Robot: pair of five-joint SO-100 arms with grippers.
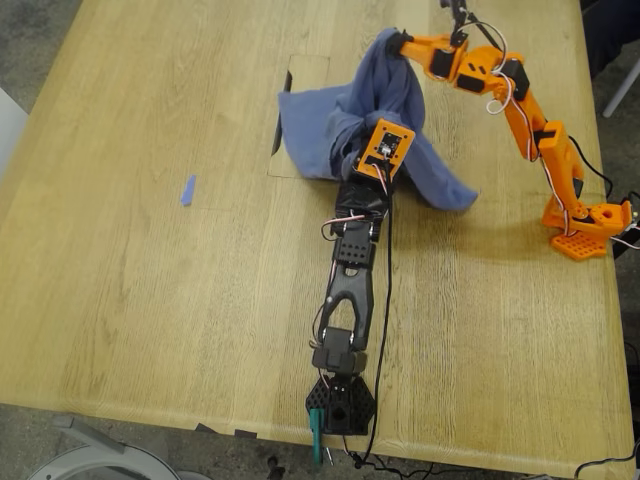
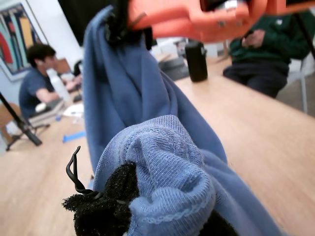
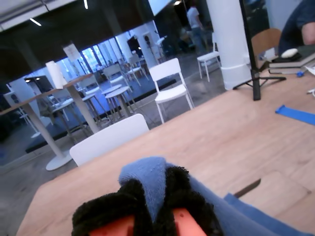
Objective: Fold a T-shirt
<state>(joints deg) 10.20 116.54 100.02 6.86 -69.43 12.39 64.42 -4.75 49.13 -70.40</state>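
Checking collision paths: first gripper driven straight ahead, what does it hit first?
Likely the T-shirt: my first gripper is clamped on a fold, and more cloth hangs ahead from my second gripper. Depth unclear.

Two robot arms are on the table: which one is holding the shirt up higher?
The all-orange arm, at the exterior view's right. Its gripper pinches the T-shirt at the cloth's peak; the black-and-orange arm grips lower.

One T-shirt (image 1: 340, 125), one blue tape strip (image 1: 188, 190) at nine o'clock of it — and two arms on the surface (image 1: 150, 300), one black (image 1: 350, 290), one orange (image 1: 520, 110).
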